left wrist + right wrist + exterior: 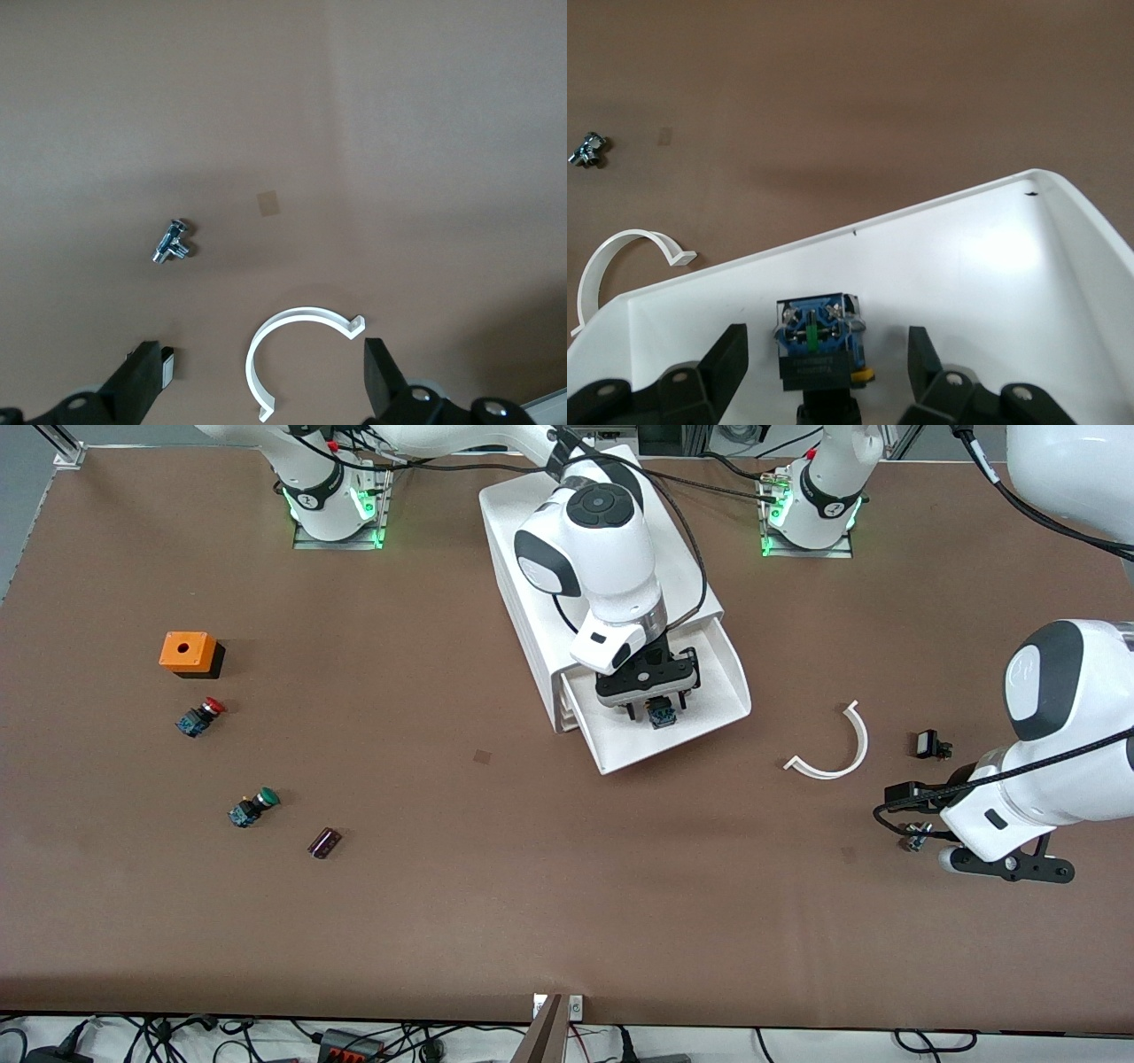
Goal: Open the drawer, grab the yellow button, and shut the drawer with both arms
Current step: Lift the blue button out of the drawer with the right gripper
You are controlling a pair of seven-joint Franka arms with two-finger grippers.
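Observation:
The uppermost drawer of the white cabinet is pulled out toward the front camera. The button lies in it, blue and black body with a bit of orange-yellow cap showing in the right wrist view. My right gripper is down in the drawer, open, one finger on each side of the button with a gap at both. My left gripper is open and empty in the air over the table at the left arm's end; its fingers frame a white curved clip.
The white clip, a small black part and a metal pipe fitting lie near the left gripper. Toward the right arm's end lie an orange box, a red-capped button, a green-capped button and a small dark piece.

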